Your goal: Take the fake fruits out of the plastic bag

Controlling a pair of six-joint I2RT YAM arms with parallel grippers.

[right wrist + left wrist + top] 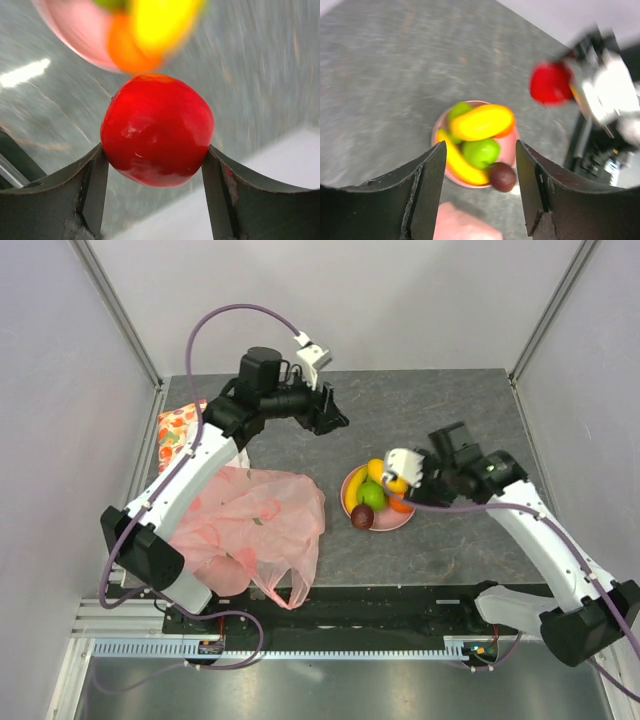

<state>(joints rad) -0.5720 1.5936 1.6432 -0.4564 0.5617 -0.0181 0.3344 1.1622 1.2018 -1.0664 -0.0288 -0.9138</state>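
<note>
My right gripper (155, 165) is shut on a glossy red apple (156, 128), with both fingers pressed to its sides, held just beside the pink plate (385, 523). The left wrist view shows that apple (550, 82) in the air to the right of the plate (509, 150). The plate holds a banana (460, 162), a yellow mango (482, 121), a green apple (480, 152), an orange (400, 504) and a dark plum (502, 176). My left gripper (480, 190) hangs open and empty over the table behind the plate. The crumpled pale-pink plastic bag (250, 520) lies at front left.
A fruit-printed cloth (178, 430) lies at the table's left edge behind the bag. The left arm (190, 480) reaches over the bag. Metal frame posts stand at the back corners.
</note>
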